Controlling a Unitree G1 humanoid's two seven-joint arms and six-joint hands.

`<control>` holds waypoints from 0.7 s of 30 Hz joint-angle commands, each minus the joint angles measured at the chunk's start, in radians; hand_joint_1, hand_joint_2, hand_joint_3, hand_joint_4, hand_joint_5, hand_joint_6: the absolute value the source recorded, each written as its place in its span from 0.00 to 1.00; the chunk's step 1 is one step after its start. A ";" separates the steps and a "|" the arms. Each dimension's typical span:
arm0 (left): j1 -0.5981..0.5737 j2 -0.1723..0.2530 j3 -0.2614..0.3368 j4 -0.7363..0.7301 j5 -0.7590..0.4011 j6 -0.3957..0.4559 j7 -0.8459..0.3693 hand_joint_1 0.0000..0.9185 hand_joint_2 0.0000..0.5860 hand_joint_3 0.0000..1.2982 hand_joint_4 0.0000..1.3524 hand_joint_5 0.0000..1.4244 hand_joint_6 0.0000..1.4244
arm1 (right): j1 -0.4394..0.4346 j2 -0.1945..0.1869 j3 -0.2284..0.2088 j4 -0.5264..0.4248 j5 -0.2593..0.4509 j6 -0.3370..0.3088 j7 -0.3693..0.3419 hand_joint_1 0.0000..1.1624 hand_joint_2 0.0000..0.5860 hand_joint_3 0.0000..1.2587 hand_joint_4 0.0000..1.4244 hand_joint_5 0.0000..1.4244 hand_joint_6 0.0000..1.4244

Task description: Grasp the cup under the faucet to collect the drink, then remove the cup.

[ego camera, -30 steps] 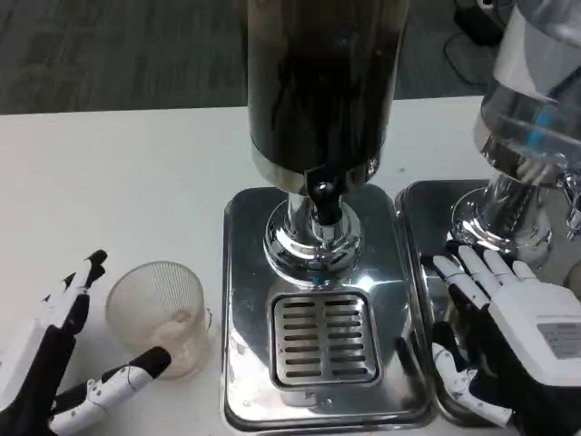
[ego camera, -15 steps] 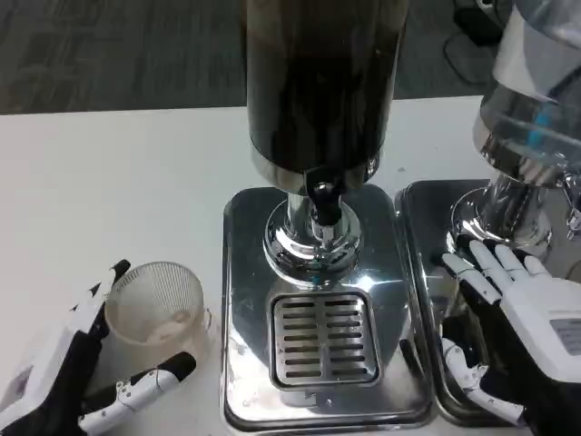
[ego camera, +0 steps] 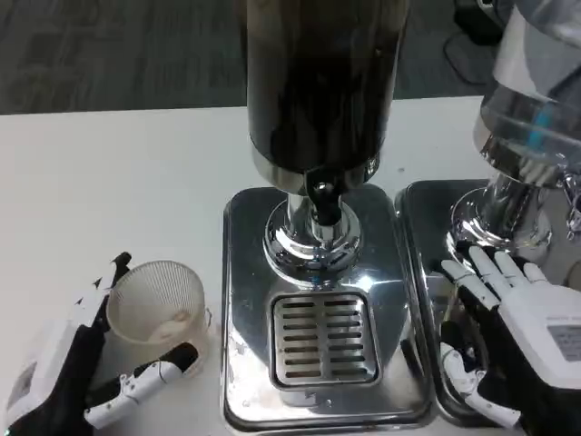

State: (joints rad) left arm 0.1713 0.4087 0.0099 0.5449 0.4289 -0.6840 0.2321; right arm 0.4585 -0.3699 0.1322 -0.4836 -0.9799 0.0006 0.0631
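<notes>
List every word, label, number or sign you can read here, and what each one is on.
None can be read.
Grey label on the white back of the right hand: lines of print, too blurred to read.
Grey patch on the white back of the left hand: too blurred to read.

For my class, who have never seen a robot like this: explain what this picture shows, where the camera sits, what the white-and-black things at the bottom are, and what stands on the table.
The camera sits on the robot's head or chest and looks down at a white table. At the bottom are its two hands. The left hand has its fingers on either side of a clear plastic cup; whether it grips the cup yet is hard to tell. The right hand is open, over a second dispenser. In the middle stands a drink dispenser with a dark tank, a faucet and a metal drip tray below. The cup is left of the tray, not yet under the faucet.
</notes>
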 commanded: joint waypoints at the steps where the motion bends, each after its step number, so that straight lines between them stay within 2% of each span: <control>1: -0.026 -0.004 -0.016 0.040 -0.013 -0.016 0.007 0.26 0.10 0.00 0.00 0.02 0.00 | 0.009 0.005 -0.001 -0.022 -0.007 0.006 -0.005 0.30 1.00 0.10 0.00 0.00 0.00; 4: -0.042 -0.004 -0.021 0.064 -0.018 -0.016 0.010 0.30 0.11 0.00 0.00 0.02 0.00 | 0.006 0.005 0.000 -0.022 -0.011 0.002 -0.005 0.30 0.99 0.10 0.00 0.00 0.00; 13: -0.072 -0.012 -0.039 0.094 -0.010 -0.029 0.035 0.33 0.12 0.00 0.00 0.03 0.00 | 0.001 0.002 -0.006 -0.021 -0.006 0.005 0.006 0.30 0.98 0.10 0.00 0.00 0.00; 21: -0.092 -0.023 -0.045 0.114 -0.002 -0.048 0.073 0.34 0.13 0.00 0.00 0.11 0.04 | 0.004 0.004 -0.009 -0.028 -0.005 0.008 0.010 0.29 0.97 0.10 0.01 0.00 0.00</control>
State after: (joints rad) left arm 0.1006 0.3883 -0.0253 0.6449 0.4242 -0.7104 0.2844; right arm 0.4608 -0.3634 0.1293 -0.4871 -0.9861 0.0012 0.0648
